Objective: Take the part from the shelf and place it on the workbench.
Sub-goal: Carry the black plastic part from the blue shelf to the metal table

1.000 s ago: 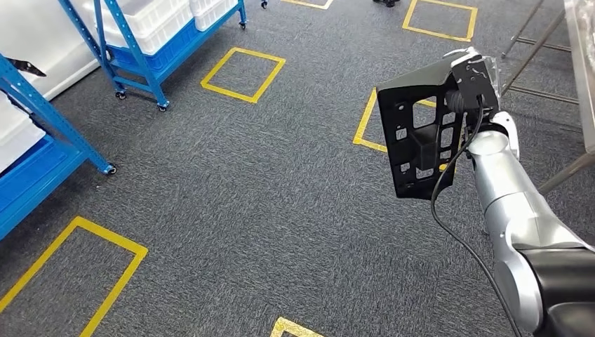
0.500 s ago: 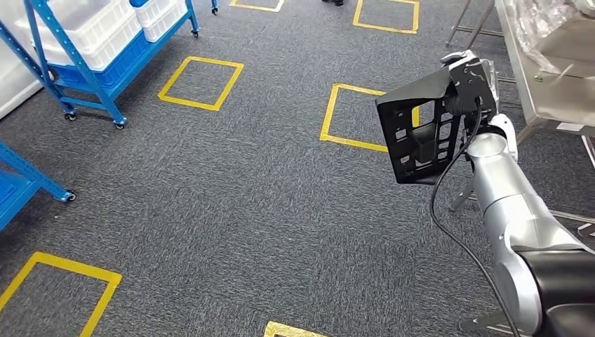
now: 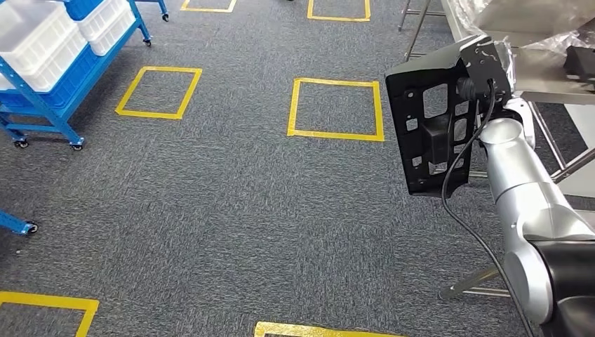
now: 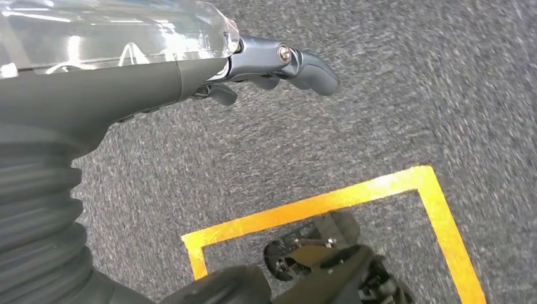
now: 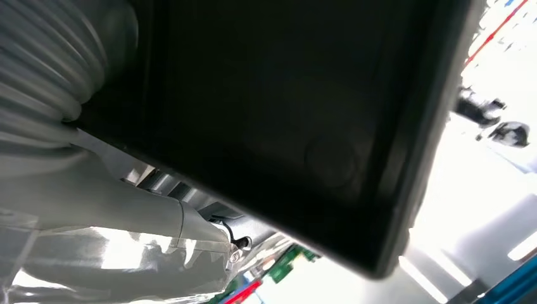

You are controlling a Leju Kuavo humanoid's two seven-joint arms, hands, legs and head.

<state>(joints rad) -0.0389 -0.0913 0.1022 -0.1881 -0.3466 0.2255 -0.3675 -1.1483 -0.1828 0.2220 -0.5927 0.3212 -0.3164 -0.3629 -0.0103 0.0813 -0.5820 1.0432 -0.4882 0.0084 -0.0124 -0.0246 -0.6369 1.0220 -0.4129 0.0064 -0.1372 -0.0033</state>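
Right hand [image 3: 484, 74] grips black part [image 3: 428, 126], long axis upright at right of frame; workbench [image 3: 554, 91] just beyond, upper right.

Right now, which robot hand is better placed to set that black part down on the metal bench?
The right robot hand: it already holds the black part up beside the workbench. The left robot hand hangs over the carpet, holding nothing.

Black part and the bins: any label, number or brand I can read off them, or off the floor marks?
No readable text anywhere.
Black part: no label or number visible.
White bins on the blue shelf: no markings visible.
Yellow floor squares: plain tape outlines, no writing.
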